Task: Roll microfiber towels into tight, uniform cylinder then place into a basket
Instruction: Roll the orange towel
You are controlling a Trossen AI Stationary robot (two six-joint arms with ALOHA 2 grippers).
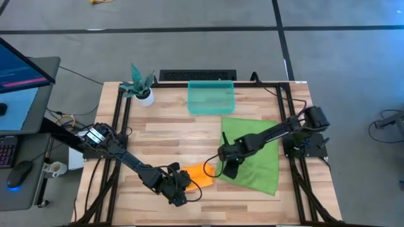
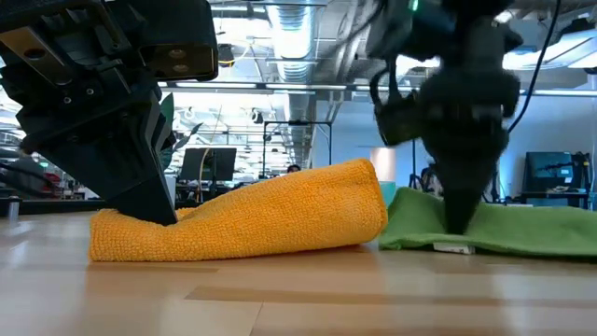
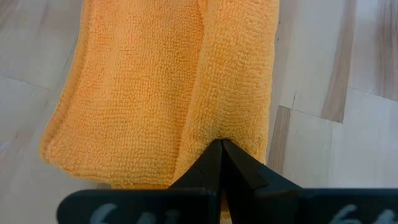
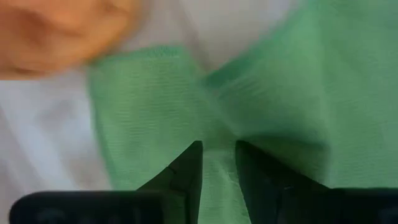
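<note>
The orange towel (image 1: 203,173) lies on the table near the front edge as a loose, partly flattened roll (image 2: 252,219). My left gripper (image 1: 182,187) is shut at its left end (image 3: 222,149). The green towel (image 1: 255,151) lies spread flat right of it, its left edge beside the orange roll. My right gripper (image 1: 227,162) points down on that edge (image 2: 457,219), its fingers part open with nothing held between them. The teal basket (image 1: 211,98) stands at the table's far middle, with nothing showing inside it. My left gripper pinches a raised fold (image 3: 219,127) at the orange towel's left end between its two fingers, slanting down from the table's left. The towel lies along the table, away from the fingers. How many layers it holds, I cannot tell. My right gripper is part open over the green towel (image 4: 217,140) near its left edge, coming from above and pointing down. Creases run near the fingers. The rest of the towel lies flat on the table.
A small plant in a white pot (image 1: 142,89) stands at the far left of the table. Bare wood (image 1: 170,135) lies between the basket and the towels. A black frame (image 1: 118,113) runs along the table's sides. A desk with a monitor is left of the table.
</note>
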